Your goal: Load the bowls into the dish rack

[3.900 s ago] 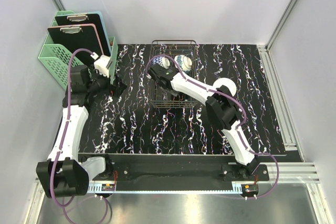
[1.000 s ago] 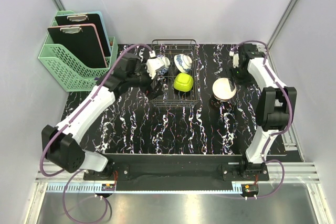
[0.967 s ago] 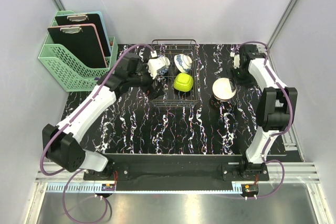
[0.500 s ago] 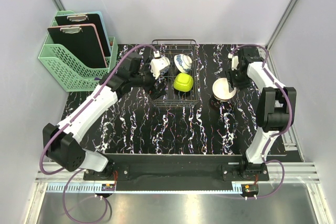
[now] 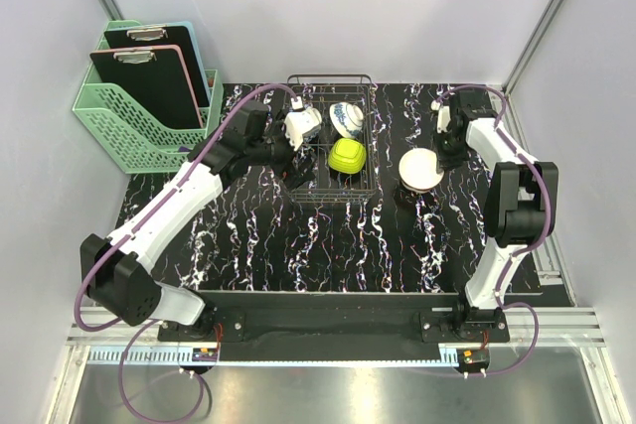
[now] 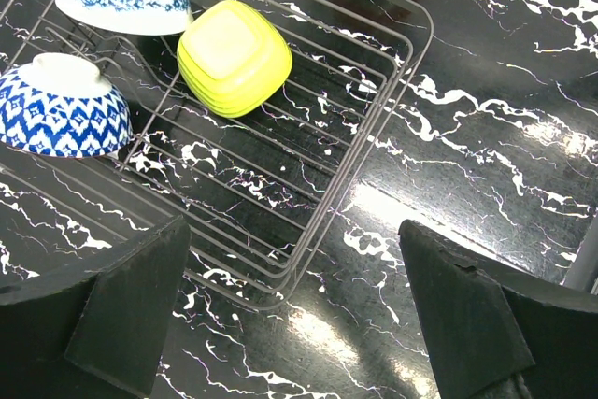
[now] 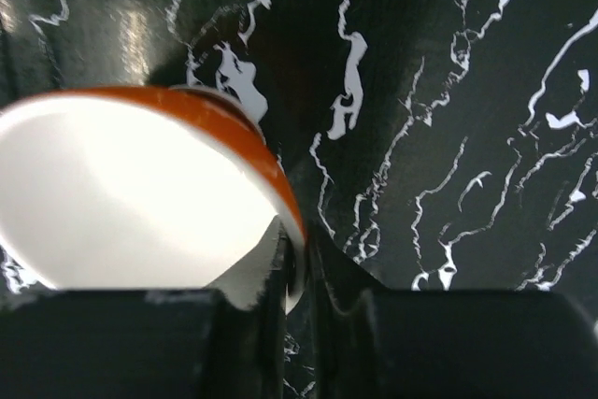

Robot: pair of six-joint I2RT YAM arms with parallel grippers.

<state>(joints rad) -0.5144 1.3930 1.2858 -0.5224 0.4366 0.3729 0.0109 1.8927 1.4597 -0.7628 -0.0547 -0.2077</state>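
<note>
Black counter [image 5: 298, 245] veined with white fills the floor of a pale-walled cell. From above, the dish rack [image 5: 333, 197] stands at the far middle. It holds a blue zigzag bowl [image 5: 303, 123] and a blue floral bowl [image 5: 347, 117] side by side at its far end, with a lime green bowl [image 5: 345, 155] just nearer. The left pincer [image 5: 288, 149] hangs at the rack's left side. An orange bowl [image 5: 417, 168], white inside, sits on the counter to the right, apart from the rack, with the right pincer [image 5: 447, 154] at its far-right rim. A mint basket [image 5: 119, 121] stands far left.

In the left wrist view, the left pincer's fingers [image 6: 121, 315] are spread wide with nothing between them, above the rack's corner. Both blue bowls lie bottom up, and the lime green bowl [image 6: 234, 58] is tilted on the wires.

In the right wrist view, the right pincer [image 7: 294, 273] is clamped on the orange bowl's [image 7: 121, 203] rim, one finger inside and one outside.
</note>
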